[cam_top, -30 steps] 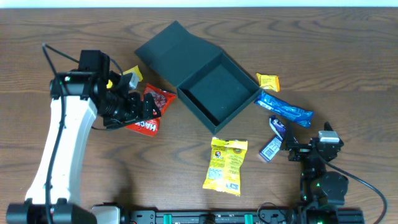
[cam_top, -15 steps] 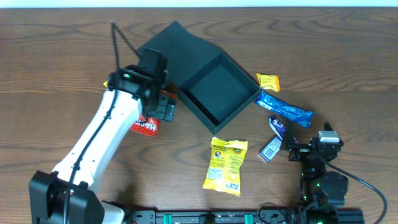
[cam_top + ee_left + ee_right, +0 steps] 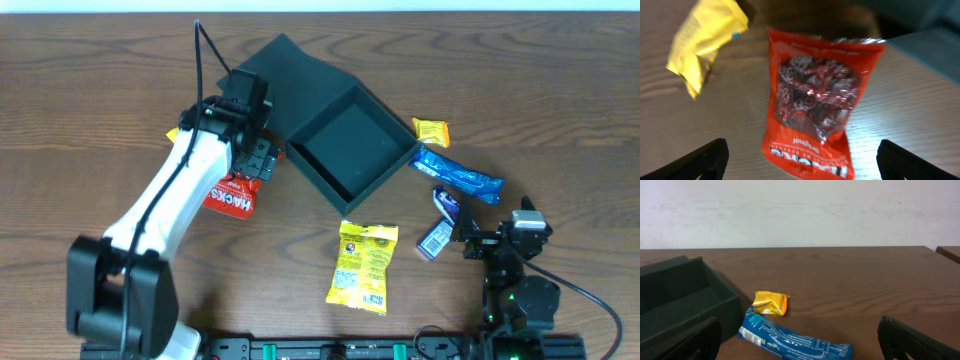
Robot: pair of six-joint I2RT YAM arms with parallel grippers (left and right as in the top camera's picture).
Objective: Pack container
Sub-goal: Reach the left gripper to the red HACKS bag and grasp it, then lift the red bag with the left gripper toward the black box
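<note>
While the left gripper (image 3: 802, 157) hangs spread over the red snack packet (image 3: 812, 105) left of centre (the open container (image 3: 350, 150) sits just right, mid-frame), an off-centre close could pinch only slick film and drop it.

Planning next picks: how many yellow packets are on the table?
3. The large yellow packet lies in front of the container; the small yellow packet sits at its right corner; the third yellow packet lies beside the red packet, largely hidden under the left arm.
</note>
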